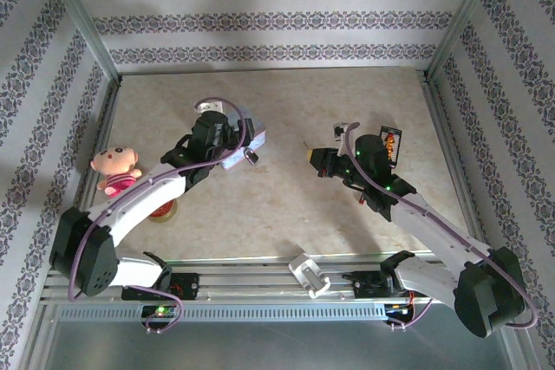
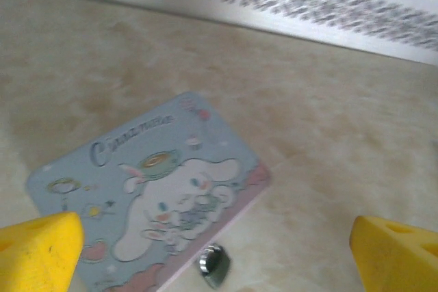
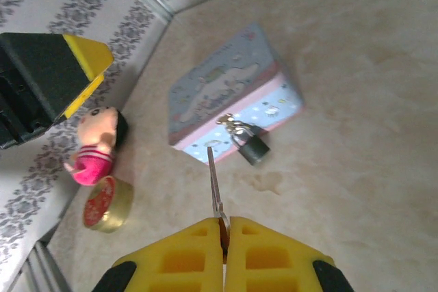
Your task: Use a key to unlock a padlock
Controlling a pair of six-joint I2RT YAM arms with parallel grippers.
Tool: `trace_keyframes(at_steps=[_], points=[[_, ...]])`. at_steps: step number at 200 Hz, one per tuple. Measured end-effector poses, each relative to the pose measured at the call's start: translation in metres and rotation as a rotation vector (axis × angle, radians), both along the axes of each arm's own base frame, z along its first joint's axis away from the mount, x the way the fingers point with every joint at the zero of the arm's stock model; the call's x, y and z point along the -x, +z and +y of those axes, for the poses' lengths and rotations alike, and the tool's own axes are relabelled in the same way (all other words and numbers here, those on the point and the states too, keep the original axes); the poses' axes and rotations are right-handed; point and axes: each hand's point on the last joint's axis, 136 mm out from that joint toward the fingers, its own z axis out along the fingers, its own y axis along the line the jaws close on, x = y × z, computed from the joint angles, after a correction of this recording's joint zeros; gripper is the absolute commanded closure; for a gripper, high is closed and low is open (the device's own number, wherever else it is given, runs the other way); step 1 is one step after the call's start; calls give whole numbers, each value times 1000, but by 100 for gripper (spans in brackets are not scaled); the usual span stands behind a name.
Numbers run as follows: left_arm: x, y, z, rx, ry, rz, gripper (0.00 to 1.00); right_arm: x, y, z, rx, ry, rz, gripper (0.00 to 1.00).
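Right pincer [image 3: 224, 227] clamped on a thin silvery key [image 3: 214, 182] pointing to 12 o'clock.
The tiny dark padlock [image 3: 252, 147] hangs at 1 o'clock from it, near the key tip, on the shut pale blue-grey tin box [image 3: 219, 94], contents hidden; left pincer [image 2: 215, 241] gapes wide over that box.

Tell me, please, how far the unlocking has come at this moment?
Done: the right gripper is shut on the key, blade pointing forward. In hand: the key is aimed at the padlock on the front of the tin box, but a gap separates them. The left gripper hovers open above the box. Left: put the key in, turn it, and free the shackle, which looks closed.
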Motion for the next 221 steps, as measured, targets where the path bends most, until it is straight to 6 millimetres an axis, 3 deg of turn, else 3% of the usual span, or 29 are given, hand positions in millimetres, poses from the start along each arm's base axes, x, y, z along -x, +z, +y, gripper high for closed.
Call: trace_keyframes(at_steps=[34, 68, 117, 161, 177, 221], points=[[-15, -33, 40, 23, 156, 70, 1, -17, -11, -8, 61, -46, 41, 100], [-29, -61, 62, 82, 229, 121, 1, -58, -11, -8, 102, -61, 66, 100], [-46, -89, 66, 161, 230, 160, 1, -131, -26, 24, 136, -3, 89, 100], [-60, -126, 65, 209, 208, 217, 0, -194, -64, 54, 137, 41, 124, 100], [-62, -137, 63, 222, 192, 237, 4, -210, -79, 63, 129, 55, 142, 100], [-87, -135, 41, 286, 102, 218, 14, -235, -111, 82, 115, 74, 184, 100]])
